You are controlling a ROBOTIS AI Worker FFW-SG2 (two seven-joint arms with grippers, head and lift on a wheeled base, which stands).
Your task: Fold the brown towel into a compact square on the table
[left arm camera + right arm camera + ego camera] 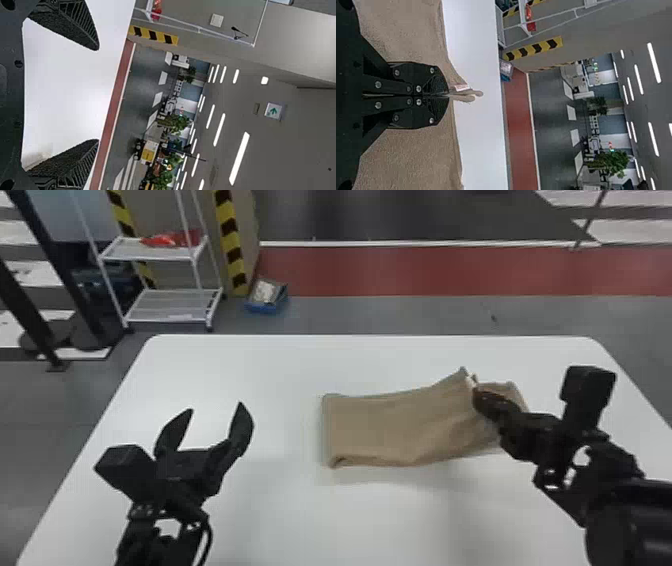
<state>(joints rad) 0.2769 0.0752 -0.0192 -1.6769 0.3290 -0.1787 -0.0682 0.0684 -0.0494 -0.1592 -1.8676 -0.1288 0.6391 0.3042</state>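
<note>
1. Your right black gripper [476, 389] pinches and partly hides the brown cloth towel [385, 430], right of centre.
2. Your left black gripper [215, 410] gapes, lower left.
3. Beneath the towel is a white table [280, 362]; upper left, a white metal rack [170, 307] stands near a blue box [262, 309].

We see matte black on both the left arm [160, 522] and the right arm [635, 510], each with a chunky black block [125, 470] near the wrist, and a thin black cable [208, 540] curving along the left one. Our left fingers [242, 425] taper, with rough faces and ribbed sides, while small silvery screws [378, 84] dot our right fingers [421, 73].
</note>
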